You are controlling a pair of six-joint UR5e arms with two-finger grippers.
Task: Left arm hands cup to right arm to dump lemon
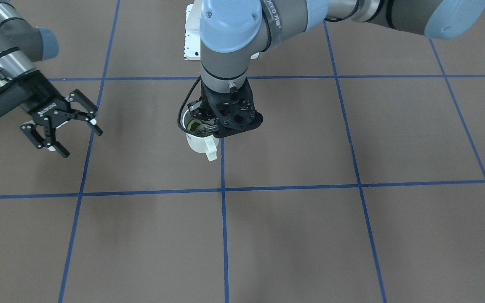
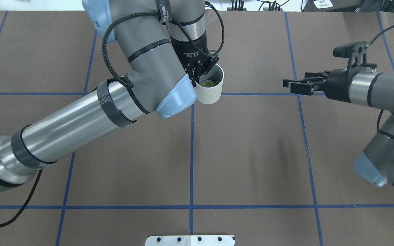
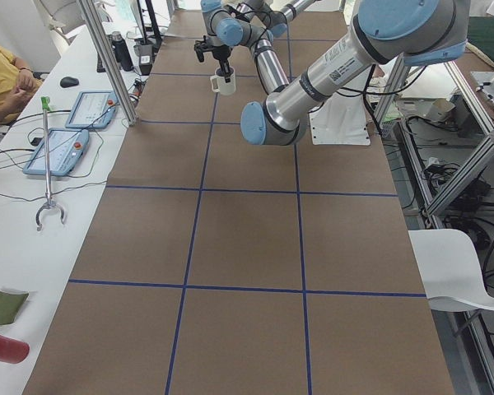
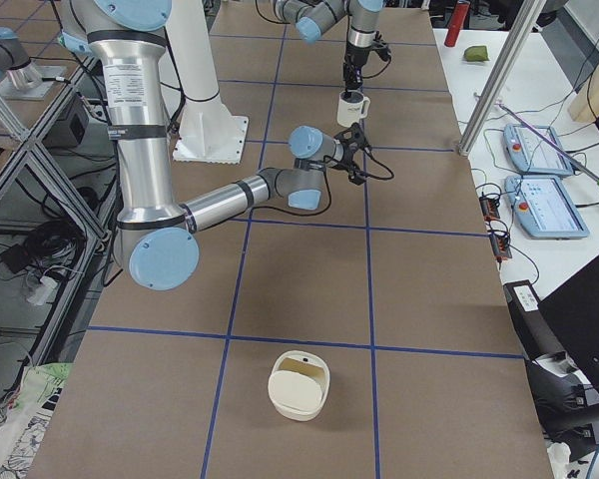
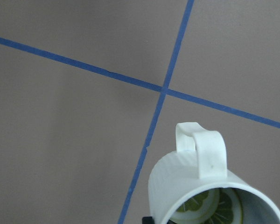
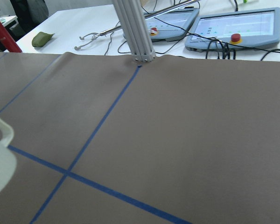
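Note:
My left gripper (image 1: pixel 202 120) is shut on the rim of the white cup (image 1: pixel 198 143), one finger inside it. The cup is upright near a crossing of blue tape lines, its handle (image 1: pixel 211 151) pointing away from the robot's base. It hangs well above the table. Lemon slices (image 2: pixel 209 83) lie inside the cup (image 2: pixel 210 90), and they also show in the left wrist view (image 5: pixel 210 205). My right gripper (image 1: pixel 82 143) is open and empty, level with the cup and well off to its side. The cup's edge (image 6: pixel 0 163) shows in the right wrist view.
Brown table with a blue tape grid. A white mounting plate (image 2: pixel 190 240) sits at the robot's base. A cream container (image 4: pixel 299 384) stands on the table at the robot's right end. An aluminium post (image 6: pixel 135 32) and teach pendants (image 6: pixel 233 25) stand beyond the far edge.

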